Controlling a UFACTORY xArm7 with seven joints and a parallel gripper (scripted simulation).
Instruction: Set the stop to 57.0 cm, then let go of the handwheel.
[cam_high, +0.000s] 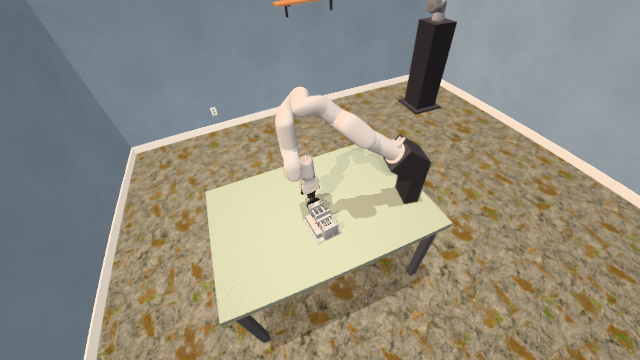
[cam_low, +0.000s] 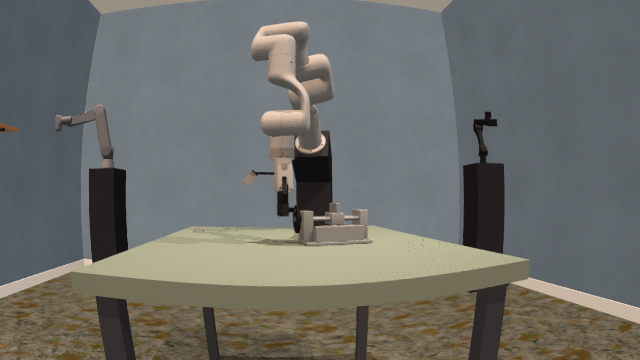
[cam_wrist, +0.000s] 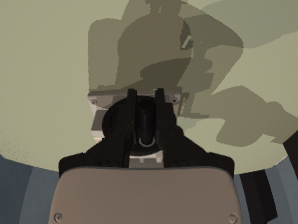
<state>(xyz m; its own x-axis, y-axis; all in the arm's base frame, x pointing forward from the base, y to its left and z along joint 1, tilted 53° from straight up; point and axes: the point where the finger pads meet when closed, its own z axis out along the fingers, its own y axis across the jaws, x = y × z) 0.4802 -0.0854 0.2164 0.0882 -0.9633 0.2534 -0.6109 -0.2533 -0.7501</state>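
Note:
A small grey stop fixture (cam_high: 322, 223) with a screw rod and a sliding block stands on the pale green table; it also shows in the exterior view (cam_low: 335, 227). Its black handwheel (cam_low: 296, 220) sits at the fixture's left end, on the side toward the arm. My gripper (cam_low: 283, 206) comes down from above and is shut on the handwheel; in the top view the gripper (cam_high: 312, 199) is at the fixture's far end. In the wrist view my black fingers close around the dark wheel, which hides most of the fixture (cam_wrist: 100, 112).
The arm's black base block (cam_high: 411, 170) stands at the table's far right edge. Black pedestals (cam_low: 106, 212) (cam_low: 483, 205) with other small arms stand beside the table on the floor.

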